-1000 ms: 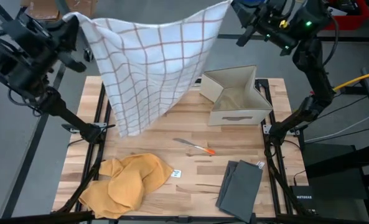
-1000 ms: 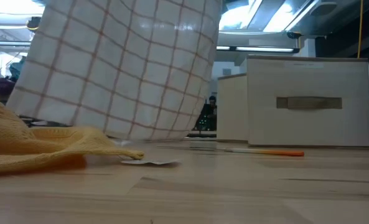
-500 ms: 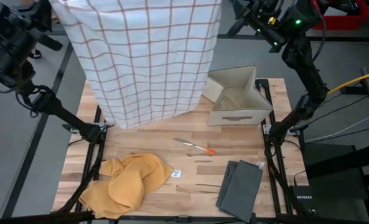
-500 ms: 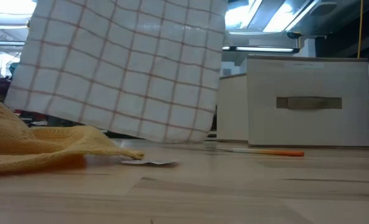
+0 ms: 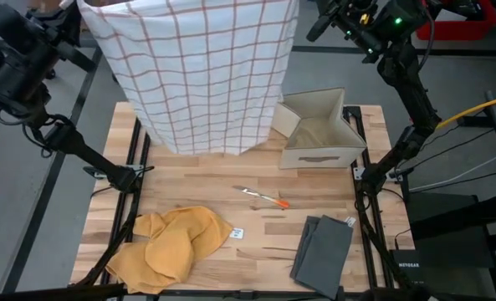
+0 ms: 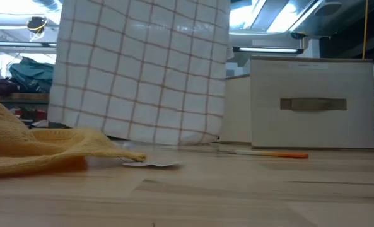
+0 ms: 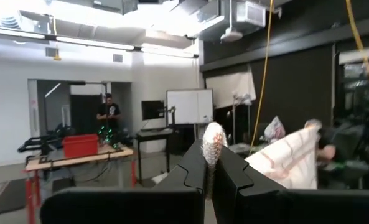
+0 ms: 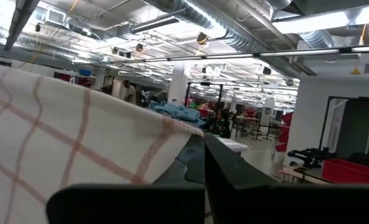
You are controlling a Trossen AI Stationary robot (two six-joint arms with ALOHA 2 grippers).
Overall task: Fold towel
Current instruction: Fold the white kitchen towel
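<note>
Hanging as a flat sheet between the two raised arms, the white cotton towel with thin brown check lines [image 5: 201,71] sits over the far left part of the light wooden slatted table [image 5: 314,188]. At the left, the left gripper [image 7: 210,163] is high above the table's far-left corner, its jaws pinched shut on one top corner of the towel, a small tuft of cloth poking out between them. The towel's top edge runs left to right from there, and the cloth drops straight down; in the low view its bottom hem [image 6: 142,135] hovers just above the table, not clearly resting on it. At the right, the right gripper [image 8: 200,155] is equally high, beyond the far edge, jaws closed on the other top corner. So the long axis is vertical, both arms equally near. Judging by this, the next move likely needs the hem laid down towards the near side, clear of the open beige fabric box [image 5: 319,130] just right.
</note>
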